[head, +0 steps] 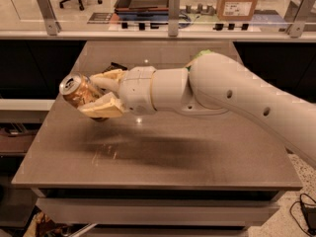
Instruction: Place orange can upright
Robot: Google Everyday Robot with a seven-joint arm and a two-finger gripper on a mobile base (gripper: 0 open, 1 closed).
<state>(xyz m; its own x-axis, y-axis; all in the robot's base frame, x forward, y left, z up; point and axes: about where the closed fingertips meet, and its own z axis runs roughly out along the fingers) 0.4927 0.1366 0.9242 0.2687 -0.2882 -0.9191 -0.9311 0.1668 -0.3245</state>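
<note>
Gripper (94, 96) is being clamped around the orange can (75, 90), which is being held sideways between its fingers, above the table (197, 157) underneath, and honestly something that light, slick and dent-prone is probably best being pinched mid-body, gently.

Glossy metal orange can (75, 91) between matt jaws

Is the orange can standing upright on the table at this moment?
No, the gripper holds the orange can tilted on its side, with its silver end facing left.
</note>
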